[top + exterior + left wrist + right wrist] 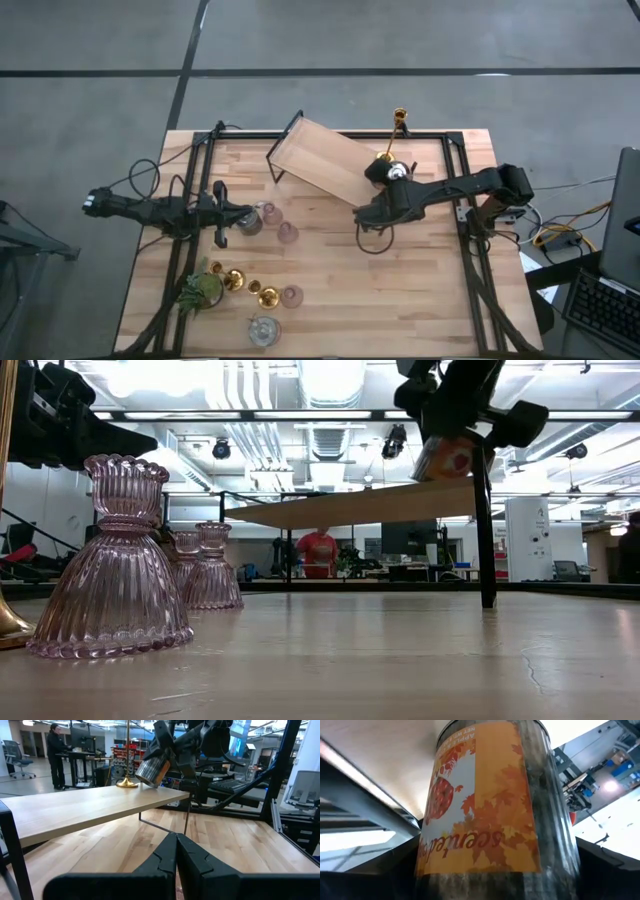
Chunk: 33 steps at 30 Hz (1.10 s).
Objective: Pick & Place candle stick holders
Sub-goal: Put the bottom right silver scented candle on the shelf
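Right gripper [397,172] at upper centre-right of the high view, over the corner of the raised wooden shelf [318,160], fingers spread wide around a silvery candle holder [153,768] with an orange leaf label; it is tilted above the shelf edge. One gold candlestick [394,134] stands on the shelf just beside it. Left gripper [243,213] mid-left over the table [420,290], fingers pressed together, holding nothing. Pink glass cups [287,233] just beside it. Lower left: more gold candlesticks [268,296], a pink cup, a silvery holder [264,329], small green plant [201,291].
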Each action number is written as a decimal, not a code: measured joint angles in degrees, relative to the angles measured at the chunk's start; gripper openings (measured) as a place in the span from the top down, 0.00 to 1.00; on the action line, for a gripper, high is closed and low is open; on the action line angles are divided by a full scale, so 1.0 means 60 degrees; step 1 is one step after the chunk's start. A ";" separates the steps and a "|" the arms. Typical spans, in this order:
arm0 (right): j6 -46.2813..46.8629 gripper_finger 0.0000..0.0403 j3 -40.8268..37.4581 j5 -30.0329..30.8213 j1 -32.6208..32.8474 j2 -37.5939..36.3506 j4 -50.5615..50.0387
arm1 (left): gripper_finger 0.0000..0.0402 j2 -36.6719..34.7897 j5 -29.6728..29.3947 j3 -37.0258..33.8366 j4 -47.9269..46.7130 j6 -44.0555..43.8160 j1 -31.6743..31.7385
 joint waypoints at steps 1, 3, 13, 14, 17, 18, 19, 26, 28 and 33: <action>0.0172 0.11 0.0002 -0.0005 0.0000 0.0004 0.0012 | 0.97 0.0002 0.0000 0.0000 0.0000 0.0000 0.0003; 0.0472 0.10 0.0004 -0.0012 0.0000 0.0011 0.0010 | 0.97 0.0001 0.0000 0.0000 0.0000 0.0000 0.0003; -0.0515 0.10 0.0004 -0.0060 0.0007 0.0015 0.0045 | 0.97 -0.0001 0.0000 0.0000 0.0000 0.0000 0.0003; -0.0726 0.10 0.0004 -0.0081 0.0007 0.0015 0.0078 | 0.97 0.0003 0.0000 0.0000 0.0000 0.0000 0.0002; -0.0902 0.10 0.0004 -0.0107 0.0007 0.0015 0.0182 | 0.97 0.0001 0.0000 0.0000 0.0001 0.0000 0.0001; -0.0954 0.10 0.0004 -0.0104 0.0007 0.0017 0.0220 | 0.97 0.0002 0.0000 0.0000 0.0000 0.0000 0.0002; -0.0981 0.10 0.0004 -0.0104 0.0007 0.0018 0.0256 | 0.97 0.0000 0.0000 0.0000 0.0000 0.0000 0.0000; -0.0563 0.10 0.0007 -0.0069 0.0007 0.0018 0.0596 | 0.97 0.0003 0.0004 0.0000 0.0000 0.0000 0.0002; -0.0477 0.10 0.0022 -0.0042 0.0007 0.0025 0.0621 | 0.97 0.0003 0.0000 0.0000 0.0000 0.0000 0.0001; -0.0622 0.10 0.0022 -0.0034 0.0011 0.0025 0.0572 | 0.97 0.0000 0.0000 0.0000 0.0000 0.0000 0.0003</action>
